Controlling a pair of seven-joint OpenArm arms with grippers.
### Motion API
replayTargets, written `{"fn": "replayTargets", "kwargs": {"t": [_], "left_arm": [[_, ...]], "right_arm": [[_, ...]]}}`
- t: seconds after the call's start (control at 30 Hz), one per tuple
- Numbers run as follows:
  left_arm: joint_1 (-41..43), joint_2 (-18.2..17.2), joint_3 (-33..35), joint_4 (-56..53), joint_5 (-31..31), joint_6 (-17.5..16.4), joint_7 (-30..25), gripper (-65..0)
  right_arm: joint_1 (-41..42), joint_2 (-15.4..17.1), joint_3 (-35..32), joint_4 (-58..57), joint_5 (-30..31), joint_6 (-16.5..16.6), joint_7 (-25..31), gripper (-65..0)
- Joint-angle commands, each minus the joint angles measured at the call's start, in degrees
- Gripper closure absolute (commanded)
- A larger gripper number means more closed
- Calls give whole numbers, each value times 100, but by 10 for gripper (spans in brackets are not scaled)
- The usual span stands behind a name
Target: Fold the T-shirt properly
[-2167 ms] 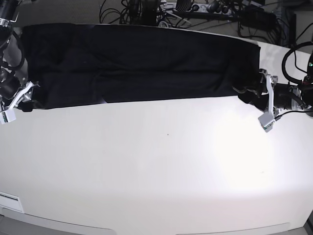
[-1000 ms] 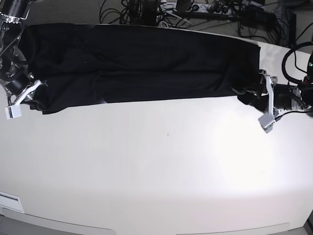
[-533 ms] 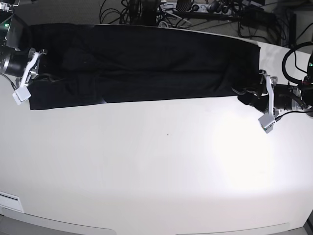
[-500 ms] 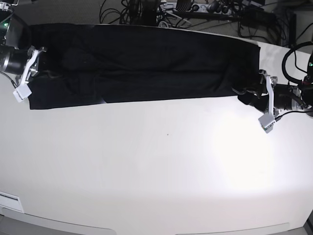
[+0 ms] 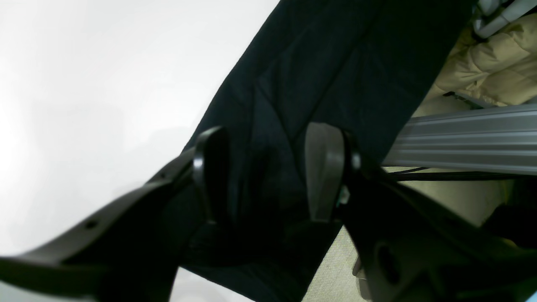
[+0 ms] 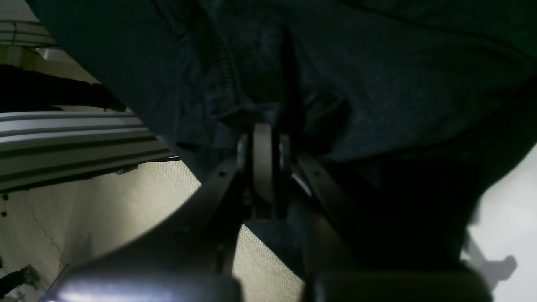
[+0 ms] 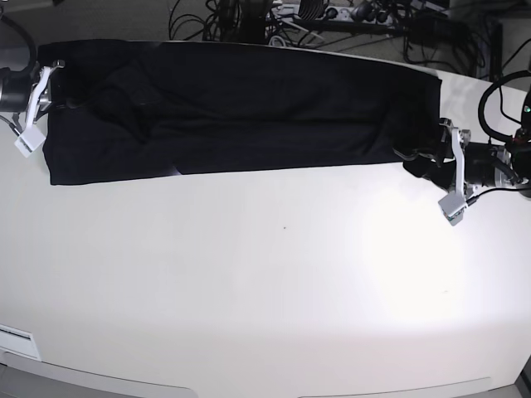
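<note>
Black fabric, the T-shirt (image 7: 241, 108), lies as a long folded band across the far side of the white table (image 7: 265, 282), plain side up, no print visible. Right gripper (image 6: 264, 138) sits at the band's end on the base view's left, jaws pressed together with a pinch of cloth between them; that end looks bunched and lifted. Left gripper (image 5: 268, 172) is at the opposite end, jaws standing wide apart with the shirt's edge lying between the fingers (image 5: 323, 167); no squeeze on the cloth is visible. Cables (image 7: 332, 21) clutter the floor behind.
</note>
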Motion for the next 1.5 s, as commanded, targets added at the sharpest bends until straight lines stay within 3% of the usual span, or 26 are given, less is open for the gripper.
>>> {"fn": "replayTargets", "kwargs": {"t": [0.0, 0.17, 0.33, 0.47, 0.53, 0.83, 0.87, 0.93, 0.97, 1.03, 1.17, 1.23, 1.33, 1.47], "left_arm": [[-96, -142, -81, 59, -97, -47, -103, -314], [-96, -140, -81, 59, -97, -47, -107, -314], [-96, -142, -81, 57, -97, -47, -107, -314], [-98, -140, -81, 59, -97, -47, -107, -314], [-96, -142, -81, 57, -97, -47, -107, -314], [-96, -142, -81, 57, -97, -47, -105, -314], [-98, -142, -81, 57, -97, -47, -105, -314], [-98, -142, -81, 57, -97, -47, -105, -314], [-98, -142, -81, 59, -97, -47, -107, -314], [-98, -142, -81, 59, -97, -47, -107, -314], [-101, -142, -81, 59, -97, -47, -190, -314], [-101, -142, -81, 59, -97, -47, -240, -314], [-114, -140, -81, 59, -97, -47, -258, -314], [-116, -142, -81, 59, -97, -47, -258, -314]], "right_arm": [[-4, 181, 57, 87, 152, 28, 62, 0], [-284, 389, 57, 87, 152, 28, 62, 0], [-376, 398, 57, 87, 152, 28, 62, -10], [-376, 474, 59, 87, 152, 28, 62, -277], [-378, 549, 59, 140, 152, 28, 62, -319], [-378, 632, 511, 1814, 152, 28, 62, -298], [-378, 632, 625, 1989, 152, 28, 62, -240], [-378, 612, 804, 2173, 152, 28, 76, -34], [-376, 501, 850, 2177, 152, 28, 260, 0], [-361, 20, 868, 2146, 152, 28, 780, 0], [-348, -1178, 866, 1722, -1552, 28, 2549, 0], [-267, -1600, 866, 1384, -2409, 28, 3259, 0], [-28, -1930, 791, 732, -2656, 28, 3427, 0], [262, -2033, 411, -223, -2741, 28, 3432, 0]]}}
